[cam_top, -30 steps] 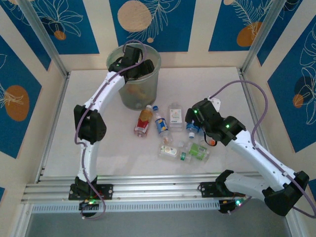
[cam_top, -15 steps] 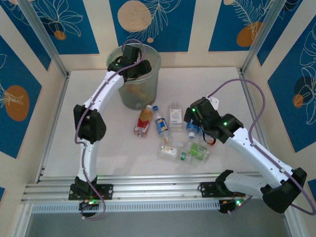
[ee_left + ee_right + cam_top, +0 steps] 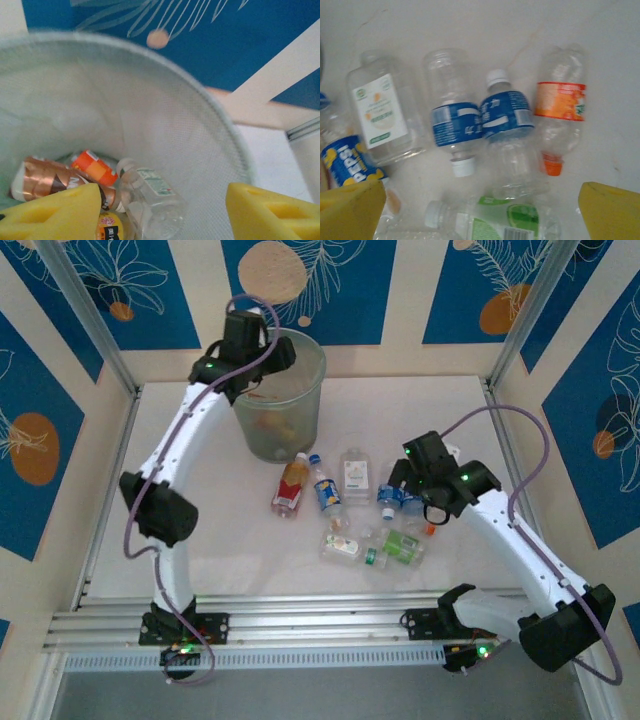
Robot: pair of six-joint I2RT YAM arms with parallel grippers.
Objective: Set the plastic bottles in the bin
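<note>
Lifted out of the bin, the left fingers now hang spread and empty above its rim; four bottles show inside. Right fingers, spread wide and empty, have shifted over the tabletop cluster: two blue-labelled bottles, one orange-labelled bottle, one white-labelled bottle, one green-labelled bottle, one Pepsi bottle.

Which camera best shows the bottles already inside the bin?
The left wrist view: it looks down into the bin, where a copper-labelled bottle, an orange-labelled bottle and a clear bottle lie. From the top view they are a blur through its wall. The right wrist camera faces bottles on the table.
</note>
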